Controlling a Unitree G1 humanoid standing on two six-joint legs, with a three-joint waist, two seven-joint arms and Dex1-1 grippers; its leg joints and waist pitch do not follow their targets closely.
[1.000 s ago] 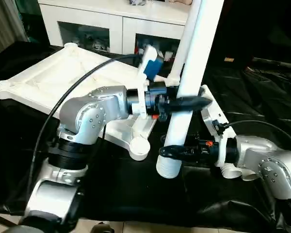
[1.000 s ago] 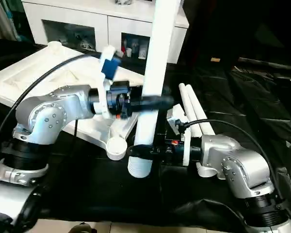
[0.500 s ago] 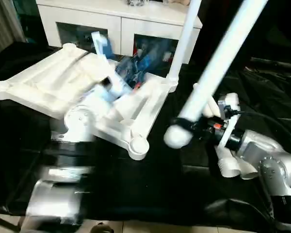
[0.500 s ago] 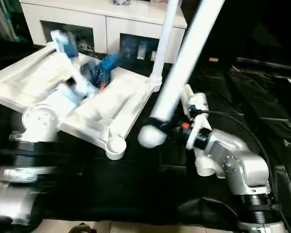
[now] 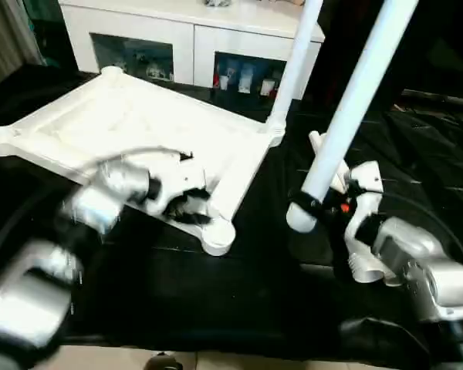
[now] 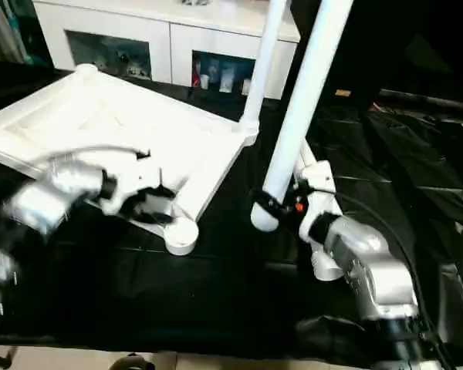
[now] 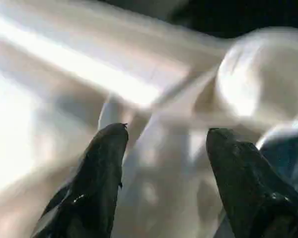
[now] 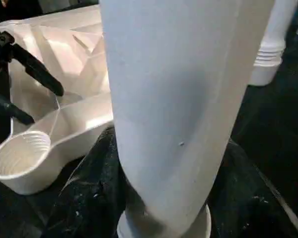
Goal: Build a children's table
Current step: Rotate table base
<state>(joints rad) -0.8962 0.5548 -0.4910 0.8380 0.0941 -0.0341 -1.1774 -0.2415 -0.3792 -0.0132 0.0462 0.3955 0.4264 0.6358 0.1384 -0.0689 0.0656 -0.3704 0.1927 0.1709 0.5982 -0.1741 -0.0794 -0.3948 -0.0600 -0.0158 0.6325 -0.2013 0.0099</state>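
A: Where's the leg?

B: Right gripper (image 5: 307, 210) is clamped round the thick end of one leg (image 5: 353, 100). Long axis runs up and away from the gripper, tilted, threaded end lowest, hanging off the black-covered floor (image 5: 239, 301).

A: And the target?

B: Tabletop (image 5: 123, 131) lies underside up, toward the robot's left of that leg. Its near corner socket (image 5: 217, 233) is empty, mouth facing up. One leg already standing (image 5: 293, 62) in the far corner. Two spare legs (image 6: 318, 254) lie beside the right arm.

A: Left gripper?

B: Left gripper (image 5: 187, 206) has its fingers apart, holding nothing, poised over a tabletop rib just beside that socket. So it's the nearer arm to the socket, but the right carries the part.

A: Next move?

B: My guess: swing the leg's low end leftward across the gap and bring it upright over the socket.
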